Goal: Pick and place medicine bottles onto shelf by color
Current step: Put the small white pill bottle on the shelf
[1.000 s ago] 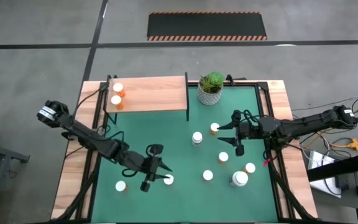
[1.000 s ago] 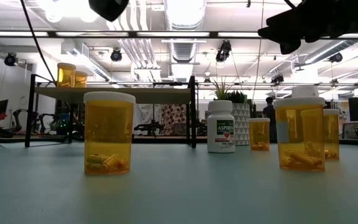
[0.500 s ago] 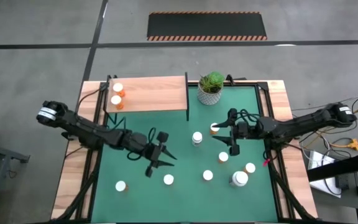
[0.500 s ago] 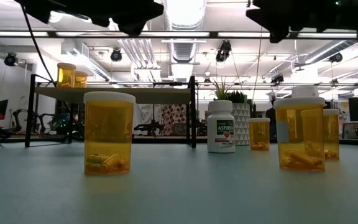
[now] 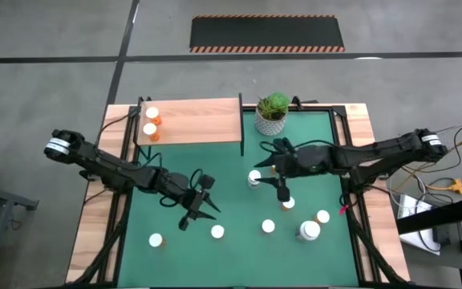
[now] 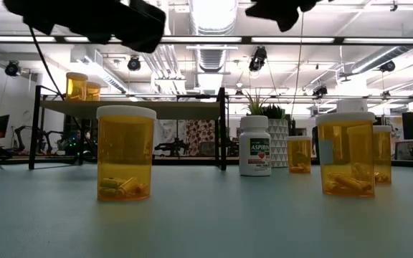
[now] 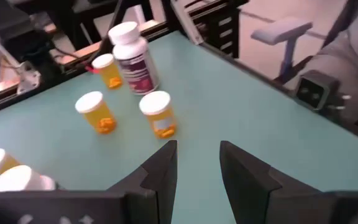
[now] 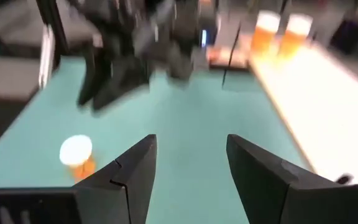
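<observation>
Front of desk (image 5: 95, 233), nearest: orange bottles (image 5: 217, 232) standing loose, white caps up, big white bottle (image 5: 309, 231) at the right front corner. None gripped.

Just behind those: left claw (image 5: 199, 213), fingers part open, empty. Was well above the desk a second ago; now still so, barely moved. Confirmed in the left wrist view: fingers (image 7: 160, 171) apart, nothing between, bottles farther off. Reads as an aborted or re-aimed approach, no pick made on this side.

Mid-desk: right claw (image 5: 273, 178), also part open and empty, swung in from the right edge toward the centre. Now just beside the white aspirin bottle (image 5: 254, 177), not touching as far as visible. Another orange bottle (image 5: 288, 203) just in front of that arm. Probably next target: the white bottle, or something orange under the arm; cannot tell which.

Far end: shelf (image 5: 199, 120) with only two orange bottles (image 5: 150, 122) at its left end, same as before. Plant (image 5: 272, 112) beside the shelf, untouched.

Meaning for the task: early stage, most bottles still on the desk, both claws free, right one closest to a grasp.
</observation>
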You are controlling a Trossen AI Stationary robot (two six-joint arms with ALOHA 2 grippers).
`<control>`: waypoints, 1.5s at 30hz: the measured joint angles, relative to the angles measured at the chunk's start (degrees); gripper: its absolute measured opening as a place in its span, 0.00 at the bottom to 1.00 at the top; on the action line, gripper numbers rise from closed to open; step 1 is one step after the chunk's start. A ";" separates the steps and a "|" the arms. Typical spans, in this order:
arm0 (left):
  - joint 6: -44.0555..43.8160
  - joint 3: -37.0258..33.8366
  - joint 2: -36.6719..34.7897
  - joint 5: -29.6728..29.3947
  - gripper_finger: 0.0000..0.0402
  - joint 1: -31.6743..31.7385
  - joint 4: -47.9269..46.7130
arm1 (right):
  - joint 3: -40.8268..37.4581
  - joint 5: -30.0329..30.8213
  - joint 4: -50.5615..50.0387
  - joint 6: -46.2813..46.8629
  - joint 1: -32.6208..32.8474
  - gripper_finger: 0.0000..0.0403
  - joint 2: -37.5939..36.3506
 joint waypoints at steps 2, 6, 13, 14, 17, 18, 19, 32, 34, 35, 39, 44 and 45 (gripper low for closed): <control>-0.10 -1.37 -1.87 -0.03 0.26 -0.33 0.03 | 3.92 0.02 -8.19 2.77 0.14 0.46 2.04; -1.60 -3.81 -5.44 -0.05 0.26 -0.69 0.71 | 9.36 0.24 -18.35 6.13 0.52 0.46 6.24; -3.31 -6.91 -10.14 -1.89 0.26 -0.69 3.98 | 14.42 0.49 -26.13 8.66 0.48 0.49 12.97; -3.87 -7.09 -10.73 -1.98 0.26 -0.69 4.28 | 15.24 0.49 -27.14 8.63 0.48 0.50 13.80; -4.67 -7.83 -11.51 -2.17 0.26 -0.69 5.25 | 17.62 0.54 -29.60 8.54 0.46 0.56 16.02; -4.69 -8.09 -11.68 -2.17 0.26 -0.69 5.20 | 18.20 0.56 -30.33 8.17 0.46 0.58 16.67; -4.71 -8.25 -11.82 -2.21 0.26 -0.69 5.25 | 18.64 0.55 -31.06 7.49 0.47 0.61 17.25; -4.41 -8.76 -12.50 -2.42 0.26 -0.69 8.11 | 13.31 1.63 -31.67 2.58 -0.97 0.81 17.57; -3.22 -8.72 -12.79 -2.70 0.26 -0.69 8.45 | 10.93 2.87 -28.25 2.32 -1.97 0.81 17.57; -2.27 -8.63 -13.02 -3.46 0.26 -0.69 8.43 | 9.70 3.13 -26.51 1.88 -2.71 0.81 17.57; 3.07 -7.82 -15.17 -7.72 0.26 -0.69 9.60 | 5.06 1.13 -19.97 1.69 -5.95 0.81 17.57; 7.36 -7.34 -20.88 -12.80 0.26 -0.67 9.74 | 0.42 -4.74 -12.68 3.06 -9.15 0.81 17.57; 7.42 -7.50 -22.10 -13.08 0.26 -0.67 9.85 | -0.48 -5.93 -10.62 3.23 -9.44 0.81 17.57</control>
